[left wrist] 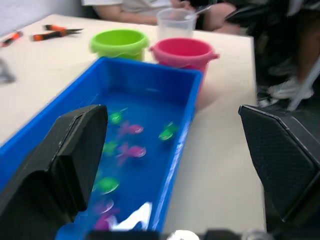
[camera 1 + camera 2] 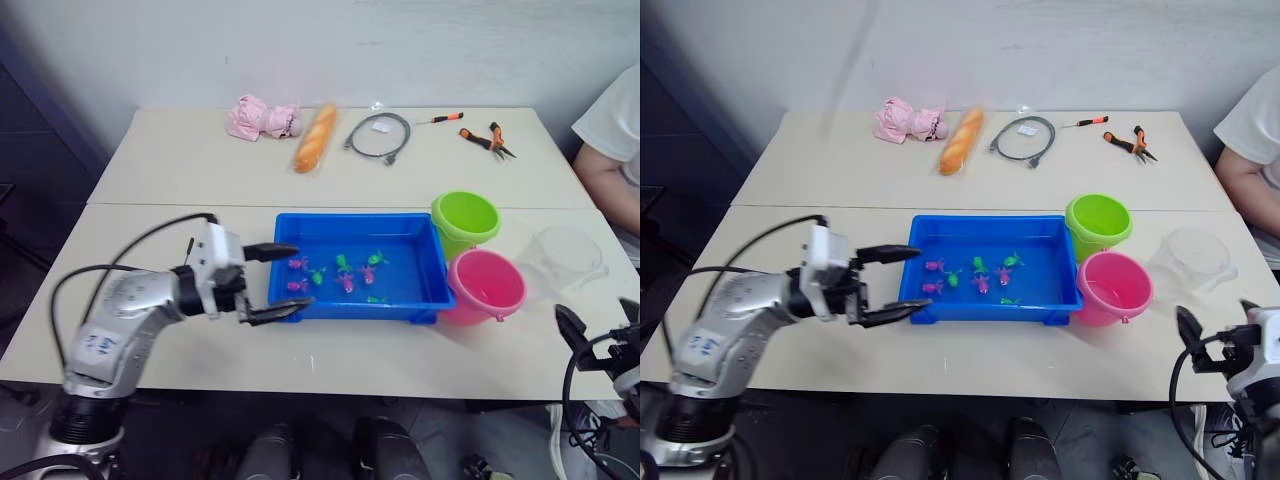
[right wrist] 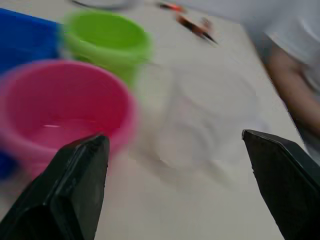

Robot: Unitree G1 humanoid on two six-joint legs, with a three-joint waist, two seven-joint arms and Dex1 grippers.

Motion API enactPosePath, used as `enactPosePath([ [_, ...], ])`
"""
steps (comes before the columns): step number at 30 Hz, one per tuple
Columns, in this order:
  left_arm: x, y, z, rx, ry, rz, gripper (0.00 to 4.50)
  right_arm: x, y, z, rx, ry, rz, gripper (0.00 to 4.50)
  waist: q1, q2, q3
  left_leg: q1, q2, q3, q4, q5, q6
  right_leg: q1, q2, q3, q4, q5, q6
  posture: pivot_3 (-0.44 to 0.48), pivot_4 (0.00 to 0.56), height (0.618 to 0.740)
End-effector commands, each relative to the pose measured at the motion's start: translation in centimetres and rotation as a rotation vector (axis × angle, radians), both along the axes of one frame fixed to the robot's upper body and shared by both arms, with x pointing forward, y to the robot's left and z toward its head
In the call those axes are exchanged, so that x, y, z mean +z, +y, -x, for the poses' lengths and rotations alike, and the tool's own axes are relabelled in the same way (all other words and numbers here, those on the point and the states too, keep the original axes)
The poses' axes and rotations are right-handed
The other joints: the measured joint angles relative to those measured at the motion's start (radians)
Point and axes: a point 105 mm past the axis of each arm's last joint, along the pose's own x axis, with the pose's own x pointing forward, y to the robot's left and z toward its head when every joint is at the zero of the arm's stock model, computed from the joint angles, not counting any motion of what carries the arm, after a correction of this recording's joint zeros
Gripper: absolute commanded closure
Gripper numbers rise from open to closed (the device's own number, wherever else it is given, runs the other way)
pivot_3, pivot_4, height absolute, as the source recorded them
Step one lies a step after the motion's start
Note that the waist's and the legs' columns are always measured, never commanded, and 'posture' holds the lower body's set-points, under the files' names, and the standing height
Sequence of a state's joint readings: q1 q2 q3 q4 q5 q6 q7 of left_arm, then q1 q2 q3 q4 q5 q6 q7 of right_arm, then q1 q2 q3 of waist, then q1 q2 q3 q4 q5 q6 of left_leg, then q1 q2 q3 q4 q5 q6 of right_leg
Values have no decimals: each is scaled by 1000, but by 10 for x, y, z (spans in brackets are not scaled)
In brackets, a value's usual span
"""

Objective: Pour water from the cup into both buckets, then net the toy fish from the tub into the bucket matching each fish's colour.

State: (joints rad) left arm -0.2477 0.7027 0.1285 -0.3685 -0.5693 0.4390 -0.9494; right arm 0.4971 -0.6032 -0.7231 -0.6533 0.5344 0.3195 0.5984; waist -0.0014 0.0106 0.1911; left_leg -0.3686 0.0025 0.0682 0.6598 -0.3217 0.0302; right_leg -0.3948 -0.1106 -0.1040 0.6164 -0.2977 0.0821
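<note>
The blue tub point(image 2: 352, 219) lies mid-table, with several tiny pink and green toy fish point(image 2: 344, 275) in it. My left gripper point(image 2: 300, 279) hangs open at the tub's left end, one finger over the rim and one in front of it, holding nothing. The lime green bucket point(image 2: 465, 219) and the pink bucket point(image 2: 487, 285) stand against the tub's right end. Right of them is the clear cup point(image 2: 565, 256). My right gripper point(image 2: 598, 318) is open near the table's front right edge, in front of the cup point(image 3: 215, 110) and apart from it.
Along the far side lie a pink doll point(image 2: 262, 118), a bread loaf point(image 2: 315, 137), a grey coiled cable point(image 2: 378, 135), a screwdriver point(image 2: 440, 118) and pliers point(image 2: 488, 140). A person in a white shirt point(image 2: 612, 125) sits at the right end.
</note>
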Motion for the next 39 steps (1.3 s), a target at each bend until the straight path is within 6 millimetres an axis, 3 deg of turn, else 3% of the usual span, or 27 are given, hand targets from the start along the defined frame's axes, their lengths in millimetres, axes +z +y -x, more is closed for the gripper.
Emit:
enactPosePath([
  [1, -7, 17, 7, 27, 17, -24, 0, 17, 38, 13, 294, -59, 89, 63, 2, -3, 1, 0, 1, 0, 0, 0, -1, 1, 0, 0, 0, 0, 0, 0, 150, 740],
  [5, -2, 74, -2, 444, -113, 120, 0, 31, 62, 4, 531, -184, 197, 63, 3, -8, 4, -1, -1, 0, 1, 0, 0, 1, -2, 0, -4, 1, 1, 0, 150, 740],
  [8, -21, 128, 12, 722, -56, 219, 0, 15, 85, 0, 734, -140, 257, 63, -2, -12, 6, -1, 0, 0, 2, -1, -1, 2, -2, 0, -5, 1, 1, 0, 150, 740],
  [11, -39, 182, 38, 963, -16, 206, 0, 6, 98, -2, 858, -156, 253, 63, 10, -14, 7, -2, 1, -2, 1, -2, -2, 1, -2, -2, -6, 0, -1, 0, 150, 740],
  [16, -68, 243, 89, 1250, 37, 98, 0, 14, 102, -15, 900, -247, 196, 63, 25, -16, 8, -2, 0, -2, 3, -6, 3, 3, -3, -3, -10, 0, -1, 0, 150, 740],
  [18, -80, 257, 110, 1344, 76, 66, 0, 14, 102, -16, 913, -247, 177, 63, 28, -17, 8, -2, 0, -2, 4, -11, 3, 3, -4, -3, -11, 0, -1, 0, 150, 740],
  [21, -90, 261, 123, 1397, 129, 93, 0, 15, 99, -17, 905, -253, 170, 63, 30, -16, 8, -3, 0, -2, 3, -14, 3, 3, -4, -3, -13, 0, -1, 0, 150, 740],
  [24, -84, 256, 112, 1390, 110, 101, 0, 22, 97, -24, 867, -281, 139, 63, 29, -16, 8, -3, 1, -3, 3, -14, 3, 3, -4, -3, -14, 0, -1, 0, 150, 740],
  [29, -70, 224, 70, 1249, 105, 93, 0, 18, 100, -20, 897, -242, 119, 63, 28, -16, 8, -3, 1, -3, 3, -14, 3, 3, -4, -3, -13, 0, -1, 0, 150, 740],
  [33, -56, 198, 25, 1189, 126, 62, 0, 19, 101, -24, 861, -247, 104, 63, 25, -16, 8, -3, 1, -2, 4, -10, 0, 3, -4, -3, -11, 1, -1, 0, 150, 740],
  [35, -60, 183, 4, 1148, 195, -24, 0, 14, 104, -22, 853, -238, 98, 63, 25, -16, 8, -2, 0, -2, 4, -8, -1, 3, -4, -3, -9, 1, -1, 0, 150, 740],
  [39, -67, 176, -29, 1157, 280, -107, 0, 2, 114, -15, 879, -208, 128, 63, 25, -15, 8, -2, 0, -1, 3, -7, -1, 2, -4, -4, -6, 1, -1, 0, 150, 740],
])
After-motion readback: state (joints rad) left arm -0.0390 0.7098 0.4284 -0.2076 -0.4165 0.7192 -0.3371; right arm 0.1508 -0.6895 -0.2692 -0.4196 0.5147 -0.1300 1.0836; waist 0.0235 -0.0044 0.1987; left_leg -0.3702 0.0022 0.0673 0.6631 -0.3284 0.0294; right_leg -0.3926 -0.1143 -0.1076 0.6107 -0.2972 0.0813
